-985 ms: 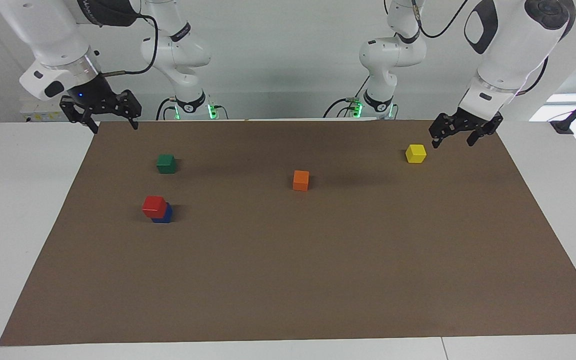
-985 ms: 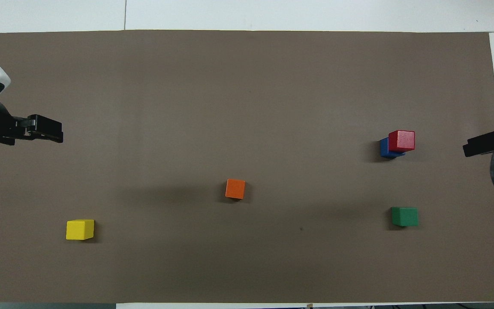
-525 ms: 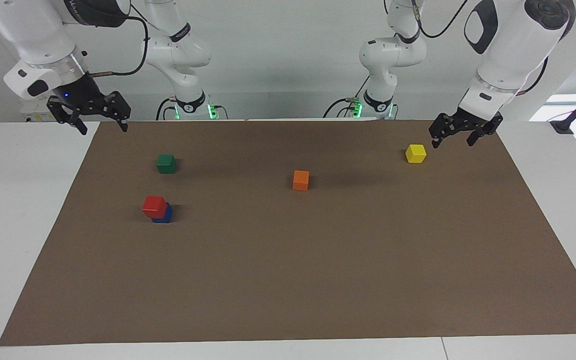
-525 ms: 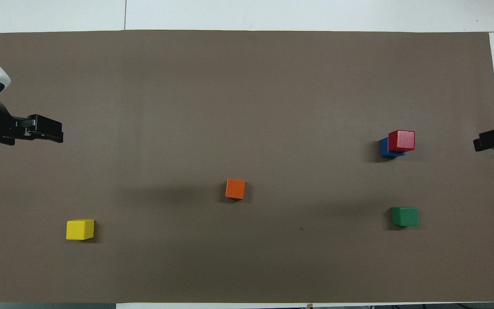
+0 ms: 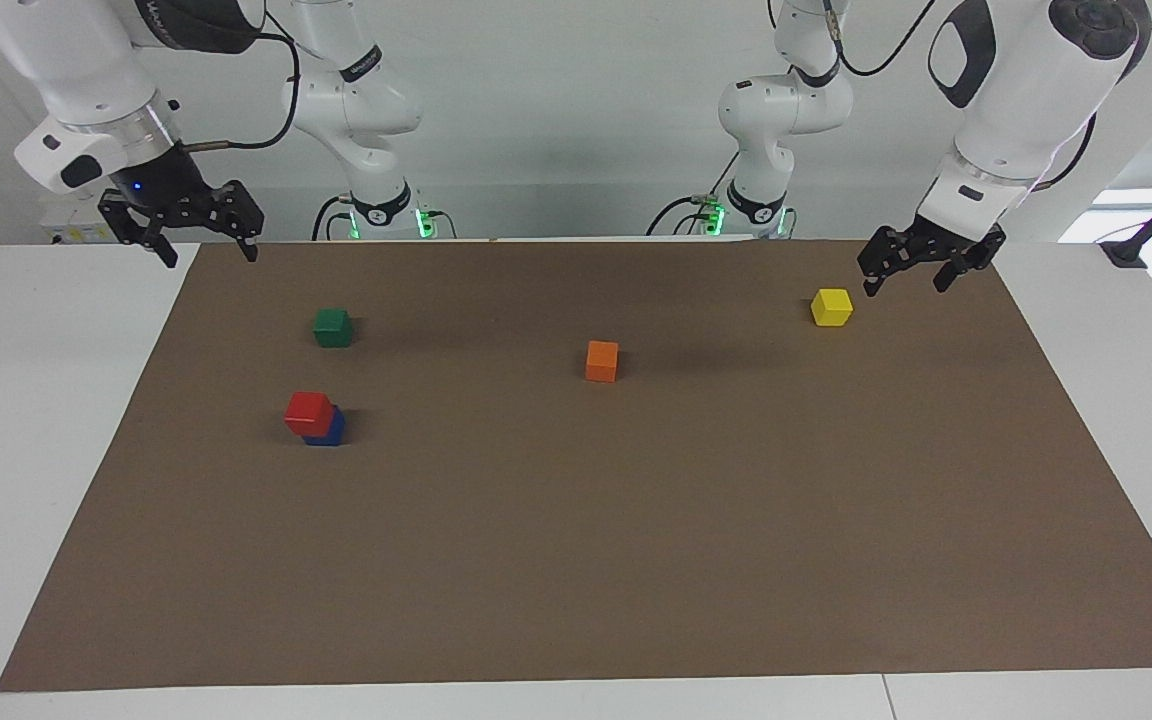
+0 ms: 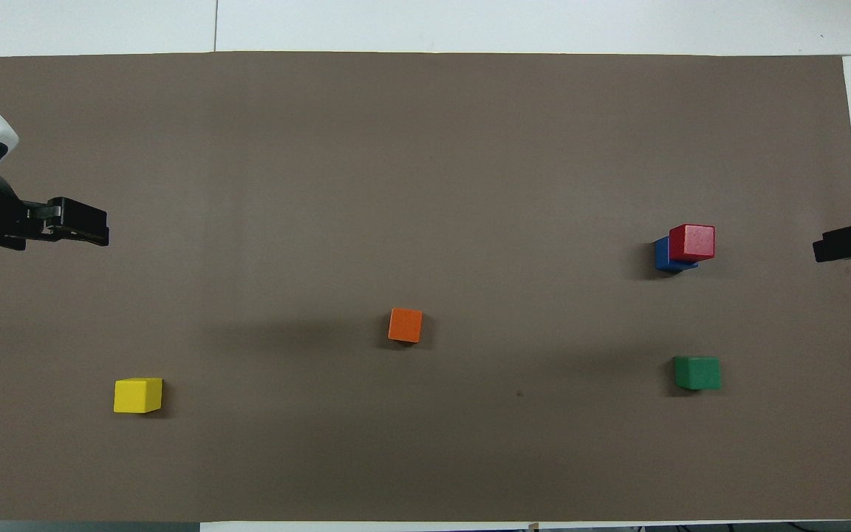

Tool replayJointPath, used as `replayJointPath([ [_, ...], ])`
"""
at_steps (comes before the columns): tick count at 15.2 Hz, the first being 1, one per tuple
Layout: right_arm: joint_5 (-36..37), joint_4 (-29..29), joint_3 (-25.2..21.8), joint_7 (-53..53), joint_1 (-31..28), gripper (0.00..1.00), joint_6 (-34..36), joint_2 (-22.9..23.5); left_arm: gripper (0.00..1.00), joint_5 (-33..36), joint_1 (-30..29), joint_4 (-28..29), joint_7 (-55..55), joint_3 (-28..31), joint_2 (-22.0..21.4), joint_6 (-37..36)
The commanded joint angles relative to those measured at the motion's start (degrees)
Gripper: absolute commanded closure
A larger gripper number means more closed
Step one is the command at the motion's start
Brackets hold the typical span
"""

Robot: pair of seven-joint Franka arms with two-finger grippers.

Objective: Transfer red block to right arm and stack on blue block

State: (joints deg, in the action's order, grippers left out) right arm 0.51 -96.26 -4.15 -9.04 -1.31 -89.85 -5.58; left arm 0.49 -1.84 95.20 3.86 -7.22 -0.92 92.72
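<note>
Five cubes sit on the brown mat. Red block rests on blue block, overhanging it. Green cube lies nearer the robots than that stack; orange cube and yellow cube lie toward the left arm's end. Right gripper and left gripper hang open, empty, both well apart from the stack.

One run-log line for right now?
red block: on blue block | left hand: open, empty | right hand: open, empty
</note>
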Motion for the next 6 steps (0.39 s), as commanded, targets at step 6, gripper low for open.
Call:
replayJointPath([
  [6, 0.1, -0.2, -1.6, -0.3, 0.8, 0.00, 1.3, -0.7, 0.00, -0.9, -0.5, 0.0, -0.4, -0.2, -0.7, -0.9],
])
